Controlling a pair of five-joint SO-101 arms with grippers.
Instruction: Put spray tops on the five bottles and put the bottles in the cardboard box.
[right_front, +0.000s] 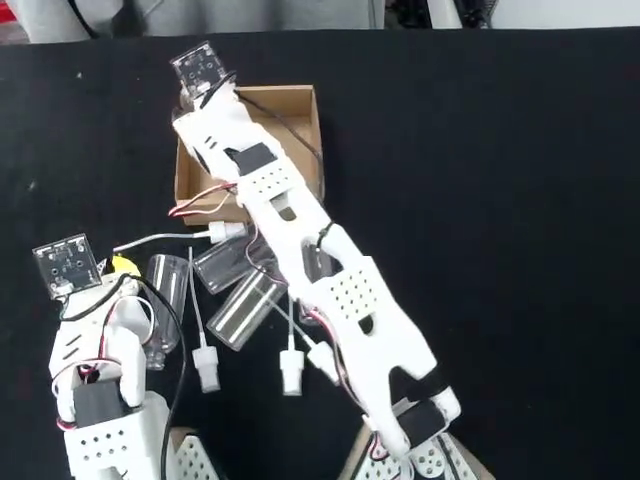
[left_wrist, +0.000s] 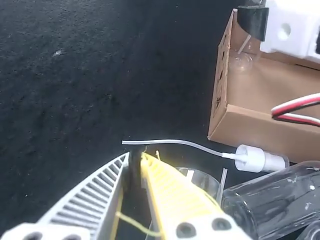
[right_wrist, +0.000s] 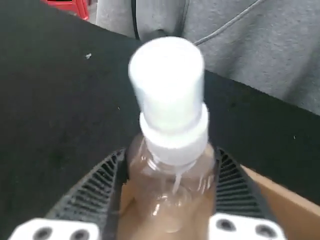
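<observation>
Right tool (right_wrist: 169, 160) is clamped on your capped bottle (right_wrist: 167, 197), held over the cardboard box (right_front: 305, 115), probably so it drops in.

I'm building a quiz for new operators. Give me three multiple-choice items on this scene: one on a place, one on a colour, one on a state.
1. Where is the capped bottle that the right pincer holds?
A. over the box
B. on the floor
C. on a shelf

2. What colour are the loose spray tops?
A. blue
B. white
C. black

3. How are the uncapped bottles on the table placed?
A. upright
B. stacked
C. lying on their sides

Key: 1 A, cardboard shows under the held bottle. 2 B, every loose top is white. 3 C, each lies flat with no top on.
</observation>
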